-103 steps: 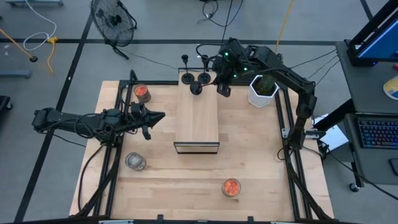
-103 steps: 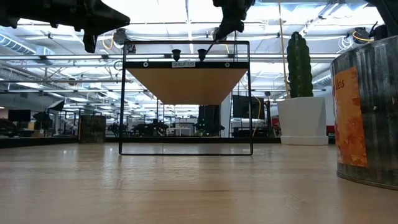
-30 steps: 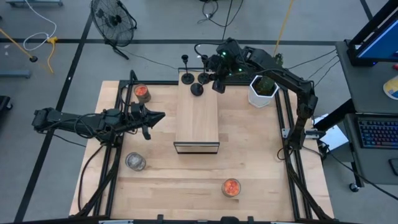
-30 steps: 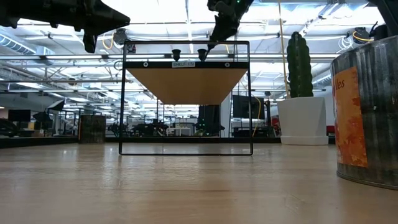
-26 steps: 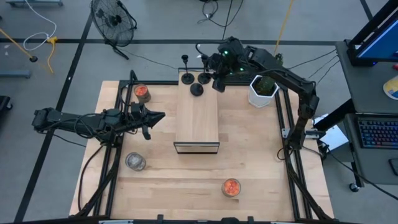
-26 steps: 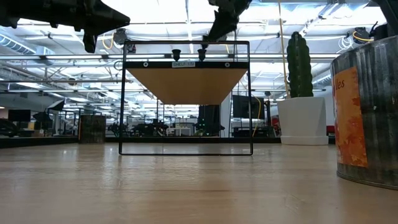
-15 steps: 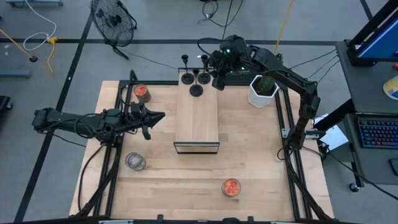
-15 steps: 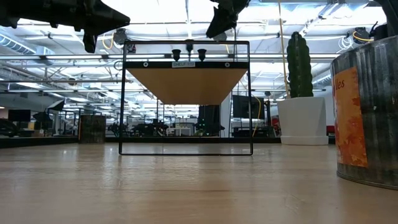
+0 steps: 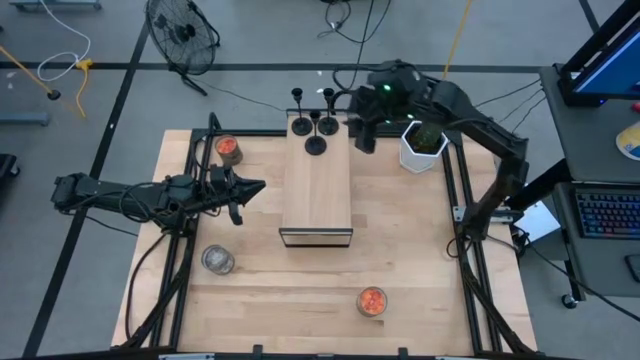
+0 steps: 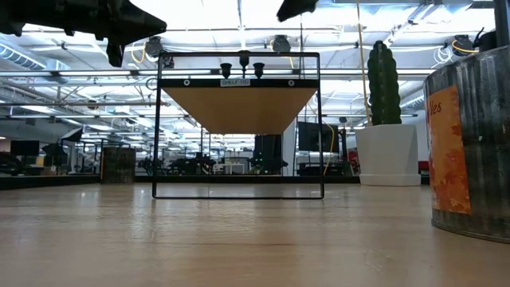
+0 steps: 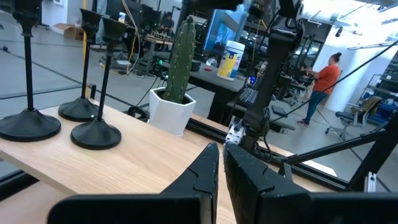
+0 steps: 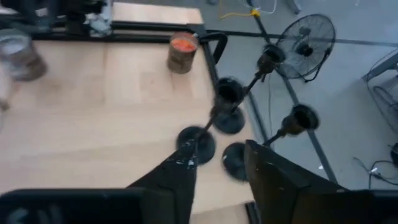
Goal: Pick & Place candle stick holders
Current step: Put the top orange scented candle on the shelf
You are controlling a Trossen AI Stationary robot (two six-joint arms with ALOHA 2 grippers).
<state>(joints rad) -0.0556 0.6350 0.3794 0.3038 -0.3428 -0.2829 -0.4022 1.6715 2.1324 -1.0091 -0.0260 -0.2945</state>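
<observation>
While three black candle stick holders [image 9: 314, 124] stand clustered at the far end of the long pale wooden box [image 9: 317, 190], the right tool [image 9: 364, 137] hangs above the box's far right corner, just beside them, its two fingers a narrow gap apart and holding nothing. The white pot with the cactus [image 9: 422, 147] sits close on its other side, near the tabletop's [image 9: 400, 250] right edge, leaving that arm a tight lane between pot and holders. The right arm reaches in from the right, bent at the elbow. The left tool [image 9: 256, 187] points toward the box from the left, fingers nearly together and empty, its arm stretched level. An orange-red cup [image 9: 229, 150] stands behind it, a silvery cup [image 9: 218, 260] in front, another orange-red cup [image 9: 372, 301] near the front edge. The front right corner lies bare.
</observation>
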